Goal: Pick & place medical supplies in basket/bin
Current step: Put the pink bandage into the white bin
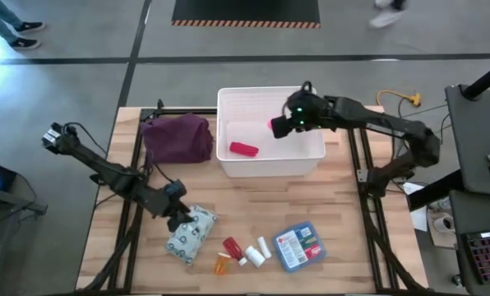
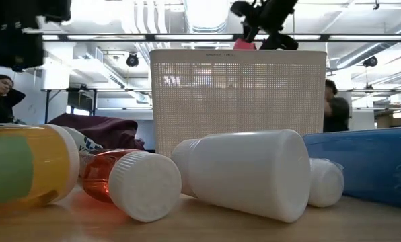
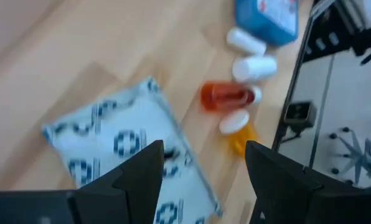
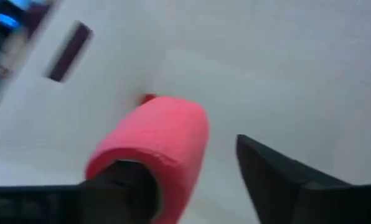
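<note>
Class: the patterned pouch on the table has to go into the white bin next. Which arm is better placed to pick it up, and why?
The left. The left gripper hangs open right over the pouch, while the right gripper is away over the bin with the pink tape roll on one finger.

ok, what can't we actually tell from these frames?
- Right hand grip on the pink roll: right wrist view is blurred and one finger sits off the roll, so no saying if it is clamped.
- Bin contents: low view, its wall hides them.
- Blue box: left wrist view, cut off by the edge, label blurred.
- Pouch: high view, the left hand partly covers it.
</note>
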`<state>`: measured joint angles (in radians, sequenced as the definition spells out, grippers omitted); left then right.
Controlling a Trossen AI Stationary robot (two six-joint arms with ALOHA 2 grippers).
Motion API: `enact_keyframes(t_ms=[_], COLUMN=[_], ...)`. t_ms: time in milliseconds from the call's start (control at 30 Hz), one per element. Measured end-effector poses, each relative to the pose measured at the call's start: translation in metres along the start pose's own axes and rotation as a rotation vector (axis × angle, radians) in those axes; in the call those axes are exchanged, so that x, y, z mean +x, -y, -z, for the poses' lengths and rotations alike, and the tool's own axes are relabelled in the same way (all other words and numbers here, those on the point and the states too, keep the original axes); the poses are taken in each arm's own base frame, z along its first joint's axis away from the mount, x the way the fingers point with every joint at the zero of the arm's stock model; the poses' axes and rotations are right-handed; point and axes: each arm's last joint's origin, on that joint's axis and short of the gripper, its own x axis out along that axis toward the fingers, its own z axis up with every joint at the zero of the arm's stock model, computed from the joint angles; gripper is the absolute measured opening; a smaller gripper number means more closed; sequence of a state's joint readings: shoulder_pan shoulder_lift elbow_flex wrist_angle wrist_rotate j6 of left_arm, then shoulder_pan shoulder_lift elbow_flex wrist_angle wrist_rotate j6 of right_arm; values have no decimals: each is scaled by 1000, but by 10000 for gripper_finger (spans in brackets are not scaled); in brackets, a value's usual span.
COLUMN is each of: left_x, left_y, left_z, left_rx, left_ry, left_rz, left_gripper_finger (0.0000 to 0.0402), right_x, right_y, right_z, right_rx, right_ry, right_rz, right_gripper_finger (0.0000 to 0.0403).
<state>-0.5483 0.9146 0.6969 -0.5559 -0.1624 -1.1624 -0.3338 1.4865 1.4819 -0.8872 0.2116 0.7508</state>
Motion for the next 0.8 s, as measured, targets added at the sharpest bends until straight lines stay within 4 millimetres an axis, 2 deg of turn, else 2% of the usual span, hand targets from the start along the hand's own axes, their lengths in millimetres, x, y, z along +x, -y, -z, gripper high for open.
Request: enact_keyframes(t_ms=[100,200,367,600,700,733,800], left_x=[3,5,4,3,3,3,3], left_y=[-3,-4,-4,-4,-4,-4,-4], left_z=[10,15,15,15,16,16,16], left_rx=[-25,-22,-25,-45,-81,-89,-104], left_ry=[-36,-52,-55,-62,-64,-63,-63], left_rz=[-8,-9,-14,-15,-19,-19,-19], left_gripper_finger=[208,208,208,208,208,208,208], right_x=[2,-6,-14,-28,-37,-40,-40], right_y=[-6,-15,-24,-24,-23,-23,-19], right_z=[3,11,17,20,21,21,12], right_rx=[-108,-191,-219,-277,-237,-217,-179], right_ry=[4,78,86,90,206,214,78], right_rz=[156,301,289,250,340,321,167], right_gripper_finger=[256,298,346,356,355,353,348])
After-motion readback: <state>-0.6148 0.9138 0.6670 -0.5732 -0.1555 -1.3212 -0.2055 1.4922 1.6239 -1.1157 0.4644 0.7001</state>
